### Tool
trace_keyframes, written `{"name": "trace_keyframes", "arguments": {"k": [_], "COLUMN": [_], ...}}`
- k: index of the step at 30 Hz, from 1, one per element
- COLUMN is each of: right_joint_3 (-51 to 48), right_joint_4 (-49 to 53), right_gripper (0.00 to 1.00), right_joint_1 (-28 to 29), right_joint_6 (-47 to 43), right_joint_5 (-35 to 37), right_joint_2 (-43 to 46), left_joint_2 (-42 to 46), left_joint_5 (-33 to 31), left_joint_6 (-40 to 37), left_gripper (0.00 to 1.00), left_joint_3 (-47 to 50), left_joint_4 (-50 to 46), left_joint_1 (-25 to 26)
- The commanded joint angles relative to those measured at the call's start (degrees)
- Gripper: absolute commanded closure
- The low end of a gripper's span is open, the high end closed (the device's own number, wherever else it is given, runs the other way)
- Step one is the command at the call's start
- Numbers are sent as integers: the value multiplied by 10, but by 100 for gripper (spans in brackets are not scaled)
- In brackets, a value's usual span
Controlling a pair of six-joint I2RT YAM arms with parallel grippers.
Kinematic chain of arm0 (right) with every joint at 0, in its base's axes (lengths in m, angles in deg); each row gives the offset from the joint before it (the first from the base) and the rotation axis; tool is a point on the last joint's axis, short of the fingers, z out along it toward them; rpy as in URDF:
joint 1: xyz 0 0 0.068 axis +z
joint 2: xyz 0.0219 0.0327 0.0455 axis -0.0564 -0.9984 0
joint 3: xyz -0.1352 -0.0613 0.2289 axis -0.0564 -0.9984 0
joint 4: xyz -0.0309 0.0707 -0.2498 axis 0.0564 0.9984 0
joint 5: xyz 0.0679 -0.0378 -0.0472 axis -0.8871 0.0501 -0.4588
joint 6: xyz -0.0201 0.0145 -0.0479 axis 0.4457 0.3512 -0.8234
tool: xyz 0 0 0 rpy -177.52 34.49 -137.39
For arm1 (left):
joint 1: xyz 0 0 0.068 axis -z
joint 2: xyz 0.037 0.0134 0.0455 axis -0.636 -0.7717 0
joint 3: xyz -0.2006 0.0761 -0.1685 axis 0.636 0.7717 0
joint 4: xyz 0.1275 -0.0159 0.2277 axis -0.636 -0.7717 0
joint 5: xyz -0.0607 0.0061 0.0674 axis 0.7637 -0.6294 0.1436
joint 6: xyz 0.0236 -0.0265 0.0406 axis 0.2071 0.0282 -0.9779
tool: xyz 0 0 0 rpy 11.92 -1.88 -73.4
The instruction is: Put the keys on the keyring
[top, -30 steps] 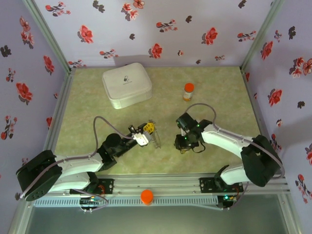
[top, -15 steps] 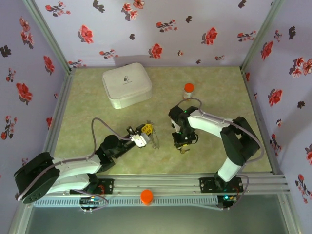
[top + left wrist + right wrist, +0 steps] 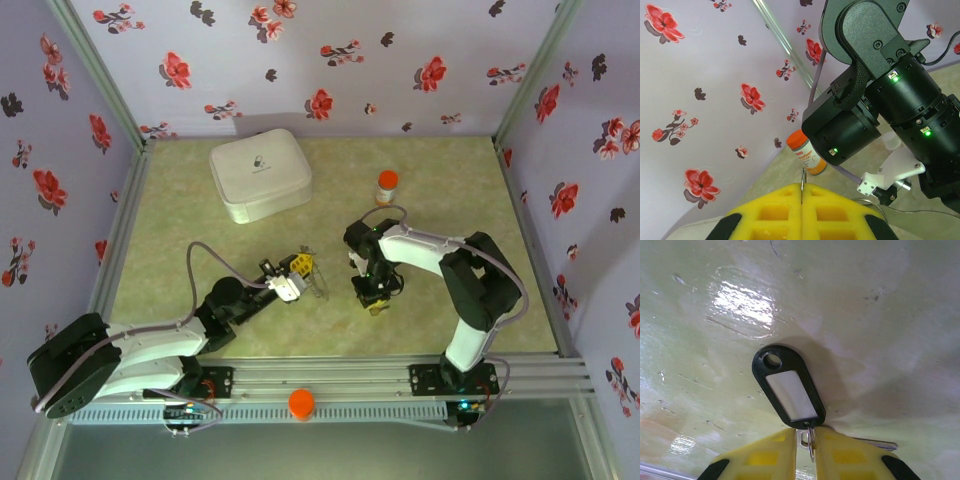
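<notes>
Our left pincer [image 3: 801, 192] is pressed together, pinching the one keyring [image 3: 319, 287]. Our right pincer [image 3: 805, 442] straddles the one black key [image 3: 790, 392] on the tabletop [image 3: 200, 230]; whether it grips, we cannot tell. Behind stand one bottle [image 3: 387, 186] and one case [image 3: 260, 175]. The right arm [image 3: 880, 100] crowds our left wrist view.

A white rounded-square case [image 3: 260, 175] sits back left on the mottled green tabletop [image 3: 450, 190]; an orange-capped pill bottle [image 3: 386, 187] stands upright, well apart to its right, with floral wallpaper [image 3: 300, 60] behind
</notes>
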Motion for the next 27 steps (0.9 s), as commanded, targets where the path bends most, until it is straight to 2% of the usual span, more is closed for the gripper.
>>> {"name": "trace_keyframes", "arguments": {"k": [1, 5, 10, 15, 19, 22, 27], "right_joint_3": [14, 13, 14, 16, 14, 0, -29], "right_joint_4": [23, 22, 23, 30, 13, -29, -128], "right_gripper": [85, 87, 99, 100, 100, 100, 100], "right_joint_1": [2, 2, 2, 2, 2, 2, 2], "right_joint_6": [-11, -11, -12, -14, -26, -32, -54], "right_joint_5": [-1, 2, 1, 10, 9, -1, -12], "right_joint_2": [-7, -8, -9, 15, 82, 150, 262], "left_joint_2": [14, 15, 15, 23, 38, 64, 112], "left_joint_5": [-6, -6, -7, -8, -14, -34, -82], "left_joint_6": [7, 7, 7, 6, 16, 65, 141], "left_gripper": [100, 100, 100, 100, 100, 100, 100], "left_joint_3": [2, 2, 3, 2, -3, -14, -55], "left_joint_4": [23, 22, 21, 10, -16, -54, -174], "left_joint_1": [4, 4, 4, 4, 4, 3, 4]}}
